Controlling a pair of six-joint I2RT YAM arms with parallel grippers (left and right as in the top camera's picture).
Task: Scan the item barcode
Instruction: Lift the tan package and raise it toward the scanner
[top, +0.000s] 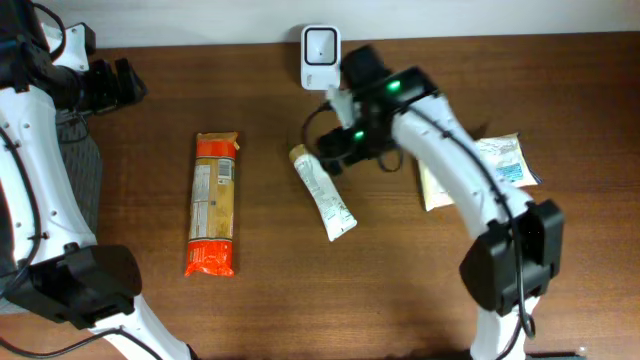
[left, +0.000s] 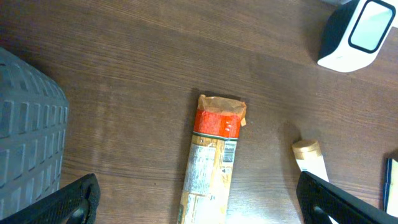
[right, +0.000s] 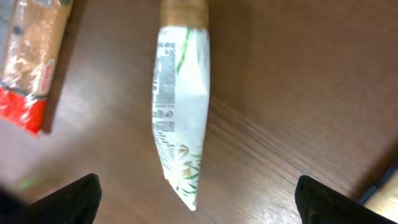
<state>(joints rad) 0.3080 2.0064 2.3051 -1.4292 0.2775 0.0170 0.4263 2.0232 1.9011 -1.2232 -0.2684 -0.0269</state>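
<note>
the step in hand looks like picking the tube (top: 323, 192) off the table (top: 150, 300) so its printed side can be shown to the white barcode scanner (top: 320, 57) standing at the far edge. to do it well, the right gripper (top: 338, 152) should come straight down with one finger on each long side of the tube, close on the flat body rather than the tan cap, and leave the block of fine print uncovered. whether a barcode sits in that print is too blurred to tell. the squeeze should be gentle, since a soft tube will likely buckle or slip. the right gripper (right: 199, 202) is spread wide and holds nothing; in its wrist view the tube (right: 180, 118) lies on the wood in line with the gap, its crimped end nearest, and neither finger touches it. from overhead the tube lies at a slant, cap towards the scanner, with the claw above its cap end. the left gripper (top: 115, 85) is also spread wide and empty, well apart at the far left, looking down on an orange packet (left: 211, 162).
</note>
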